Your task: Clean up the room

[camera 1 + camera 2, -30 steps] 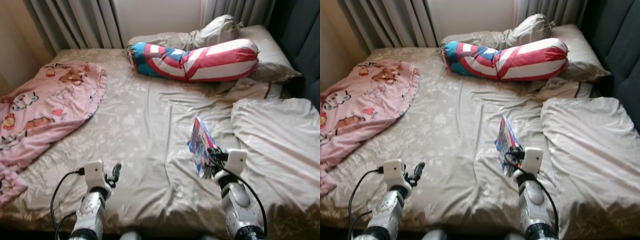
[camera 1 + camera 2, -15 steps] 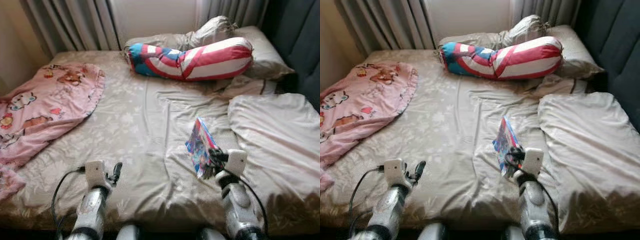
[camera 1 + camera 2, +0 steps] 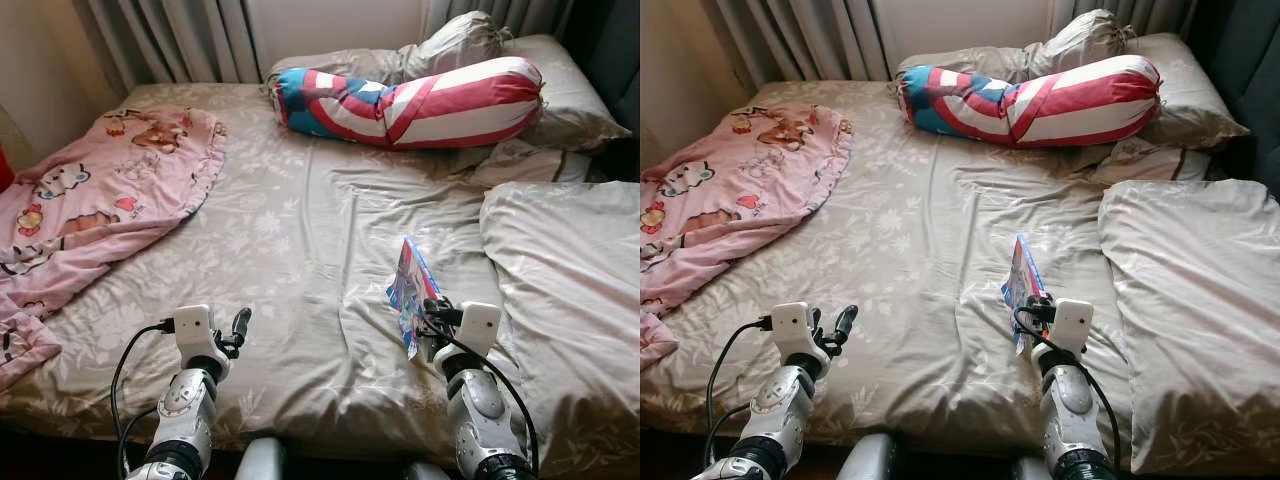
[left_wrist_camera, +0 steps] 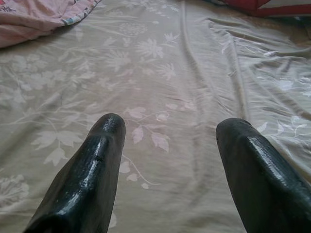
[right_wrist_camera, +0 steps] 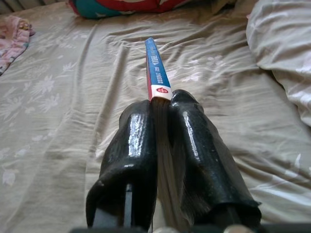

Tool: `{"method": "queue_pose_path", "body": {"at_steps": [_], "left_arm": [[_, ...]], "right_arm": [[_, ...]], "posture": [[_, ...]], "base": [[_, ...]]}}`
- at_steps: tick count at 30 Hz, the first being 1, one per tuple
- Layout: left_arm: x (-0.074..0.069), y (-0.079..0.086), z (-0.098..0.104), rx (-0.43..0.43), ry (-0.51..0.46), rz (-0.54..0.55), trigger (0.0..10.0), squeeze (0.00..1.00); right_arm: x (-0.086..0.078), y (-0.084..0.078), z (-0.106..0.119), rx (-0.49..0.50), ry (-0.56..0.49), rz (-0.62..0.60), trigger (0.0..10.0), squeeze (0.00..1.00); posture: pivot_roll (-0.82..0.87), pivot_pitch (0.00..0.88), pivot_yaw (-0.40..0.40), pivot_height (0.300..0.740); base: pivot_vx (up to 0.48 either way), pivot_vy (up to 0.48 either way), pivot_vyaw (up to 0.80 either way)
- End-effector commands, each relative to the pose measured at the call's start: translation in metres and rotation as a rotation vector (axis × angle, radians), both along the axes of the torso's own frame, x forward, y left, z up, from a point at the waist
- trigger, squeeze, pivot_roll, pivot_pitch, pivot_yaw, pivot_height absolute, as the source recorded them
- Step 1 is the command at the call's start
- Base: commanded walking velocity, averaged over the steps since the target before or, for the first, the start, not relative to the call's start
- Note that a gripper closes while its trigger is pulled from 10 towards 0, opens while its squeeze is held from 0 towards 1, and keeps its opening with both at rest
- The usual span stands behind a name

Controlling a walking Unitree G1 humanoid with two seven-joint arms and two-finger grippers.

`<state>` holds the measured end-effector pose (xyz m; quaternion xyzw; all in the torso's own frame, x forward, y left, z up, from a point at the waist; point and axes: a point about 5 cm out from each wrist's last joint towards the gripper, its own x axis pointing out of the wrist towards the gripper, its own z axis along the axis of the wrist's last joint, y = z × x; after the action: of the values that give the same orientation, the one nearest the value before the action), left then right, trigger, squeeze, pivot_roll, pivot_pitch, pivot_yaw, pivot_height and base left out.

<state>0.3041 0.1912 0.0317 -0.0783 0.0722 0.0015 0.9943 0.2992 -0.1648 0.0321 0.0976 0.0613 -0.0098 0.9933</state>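
Note:
A thin colourful book (image 3: 408,288) stands on edge above the beige floral bed sheet (image 3: 300,230), near the bed's front right. My right gripper (image 3: 432,314) is shut on its lower end. In the right wrist view the blue and red spine (image 5: 156,73) sticks out from between the two black fingers (image 5: 133,141). My left gripper (image 3: 238,325) hovers over the sheet near the bed's front left. Its fingers (image 4: 99,160) are spread open with nothing between them.
A crumpled pink cartoon blanket (image 3: 100,195) lies on the bed's left side. A red, white and blue bolster (image 3: 420,98) and grey pillows (image 3: 570,95) lie at the head. A folded beige duvet (image 3: 570,290) covers the right side. Curtains (image 3: 180,35) hang behind.
The whole picture has shifted, so the camera moved. The book stays in my right gripper and both arms keep their pose.

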Motion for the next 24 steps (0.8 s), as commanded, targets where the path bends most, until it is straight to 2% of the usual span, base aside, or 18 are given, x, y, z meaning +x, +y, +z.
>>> {"method": "queue_pose_path", "body": {"at_steps": [1,8,10,12,17,21,24], "left_arm": [[-0.001,0.005,0.000,0.003,0.005,0.005,10.0,0.00],[0.000,0.006,0.001,0.001,0.001,-0.002,10.0,0.00],[0.000,0.007,0.002,0.001,-0.003,-0.001,10.0,0.00],[0.001,0.008,0.004,0.005,-0.010,-0.003,10.0,0.00],[0.000,0.011,0.005,0.015,-0.020,0.000,10.0,0.00],[-0.002,0.013,0.005,0.021,-0.028,-0.005,10.0,0.00],[-0.006,0.017,0.005,0.033,-0.041,-0.013,10.0,0.00]], "right_arm": [[0.008,0.001,0.013,0.015,-0.062,-0.014,10.0,0.00],[0.010,-0.008,0.015,0.068,-0.066,-0.067,10.0,0.00],[0.012,-0.013,0.017,0.041,-0.069,-0.062,10.0,0.00],[0.019,-0.033,0.022,0.069,-0.056,-0.123,10.0,0.00],[0.032,-0.041,0.034,0.073,-0.063,-0.113,10.0,0.00],[0.041,-0.051,0.043,0.145,-0.057,-0.164,10.0,0.00],[0.047,-0.051,0.046,0.213,-0.036,-0.168,10.0,0.00]], "posture": [[0.00,0.088,0.057,0.652],[0.01,0.091,0.060,0.652],[0.01,0.092,0.060,0.652],[0.02,0.099,0.064,0.652],[0.04,0.107,0.067,0.652],[0.06,0.121,0.072,0.652],[0.09,0.144,0.085,0.652]], "base": [[0.000,0.000,0.00],[0.000,0.000,0.00],[0.000,0.000,0.00],[0.000,0.000,0.00],[0.000,0.000,0.00],[0.000,0.000,0.00],[0.000,0.000,0.00]]}}
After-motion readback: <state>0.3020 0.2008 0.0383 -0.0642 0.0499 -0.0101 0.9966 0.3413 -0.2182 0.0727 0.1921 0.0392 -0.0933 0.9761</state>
